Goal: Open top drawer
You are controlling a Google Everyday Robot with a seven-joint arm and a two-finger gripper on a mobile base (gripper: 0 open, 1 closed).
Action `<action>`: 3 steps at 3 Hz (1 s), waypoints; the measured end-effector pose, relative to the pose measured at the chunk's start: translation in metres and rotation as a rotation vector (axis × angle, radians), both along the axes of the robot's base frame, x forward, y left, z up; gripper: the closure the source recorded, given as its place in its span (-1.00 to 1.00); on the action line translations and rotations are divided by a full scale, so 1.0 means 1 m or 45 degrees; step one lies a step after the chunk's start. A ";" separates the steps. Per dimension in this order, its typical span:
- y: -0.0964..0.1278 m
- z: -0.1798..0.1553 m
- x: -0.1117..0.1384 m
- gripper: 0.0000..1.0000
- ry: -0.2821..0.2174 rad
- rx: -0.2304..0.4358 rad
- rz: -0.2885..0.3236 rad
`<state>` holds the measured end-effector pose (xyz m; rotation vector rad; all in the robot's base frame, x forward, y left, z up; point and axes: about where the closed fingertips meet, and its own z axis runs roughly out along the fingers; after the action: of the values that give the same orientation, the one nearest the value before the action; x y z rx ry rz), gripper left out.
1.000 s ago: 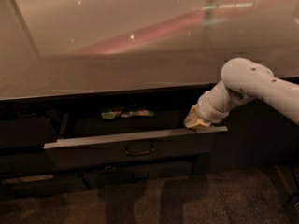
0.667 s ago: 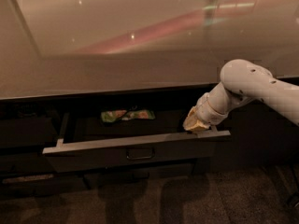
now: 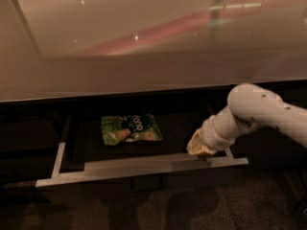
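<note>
The top drawer [image 3: 144, 169] stands pulled well out from under the counter. Its pale top edge runs left to right and its dark handle [image 3: 146, 182] sits low at the centre of the front. A green snack bag [image 3: 130, 129] lies flat on the drawer floor. My gripper [image 3: 200, 148] is at the end of the white arm [image 3: 259, 111], which comes in from the right. It sits at the right end of the drawer's front edge, touching or just behind it.
A wide glossy counter top [image 3: 144, 47] overhangs the drawers. Dark closed drawer fronts [image 3: 29, 147] sit to the left and below. The dark floor [image 3: 249, 200] lies in front at the lower right.
The drawer has slid further out towards me, uncovering the whole green snack bag. My gripper has come along with the drawer's right front edge.
</note>
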<state>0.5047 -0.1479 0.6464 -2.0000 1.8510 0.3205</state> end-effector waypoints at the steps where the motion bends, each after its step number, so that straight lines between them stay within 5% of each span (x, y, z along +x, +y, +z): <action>1: 0.001 -0.017 -0.019 1.00 0.051 -0.009 0.015; 2: 0.001 -0.016 -0.018 1.00 0.050 -0.009 0.015; 3: 0.001 -0.016 -0.018 0.62 0.050 -0.009 0.015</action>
<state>0.4863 -0.1465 0.6300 -2.0233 1.8671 0.3593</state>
